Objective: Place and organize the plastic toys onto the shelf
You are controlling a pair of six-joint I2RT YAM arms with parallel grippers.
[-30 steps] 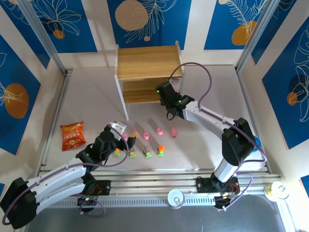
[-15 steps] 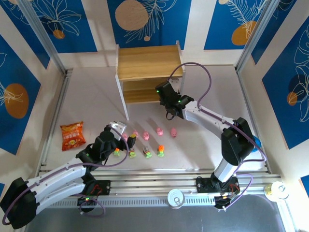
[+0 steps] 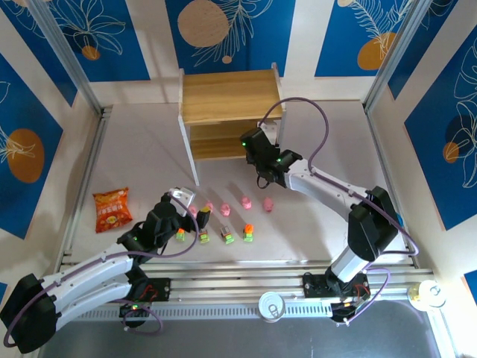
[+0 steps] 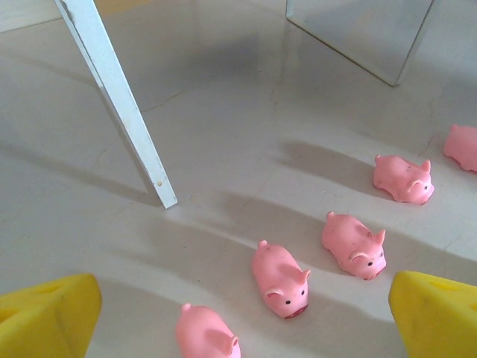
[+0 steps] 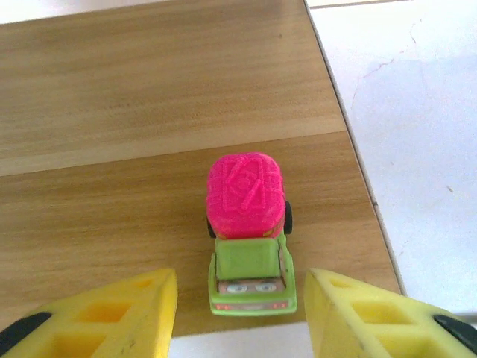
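Pink-topped car (image 5: 250, 239) on shelf (image 5: 112, 112) between right pincer's (image 5: 242, 313) parted jaws; left pincer (image 4: 242, 317) wide above pigs (image 4: 279, 277).

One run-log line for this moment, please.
right tool: open, either side of pink-topped car, not gripping | car: standing on shelf | left tool: open above pink pigs on table

No word, brand or number can be read. The orange snack bag (image 3: 112, 209), at nine o'clock in the overhead view, carries print too small to make out. The toy car (image 5: 250, 239) has a raised mark on its pink top, which is not legible.
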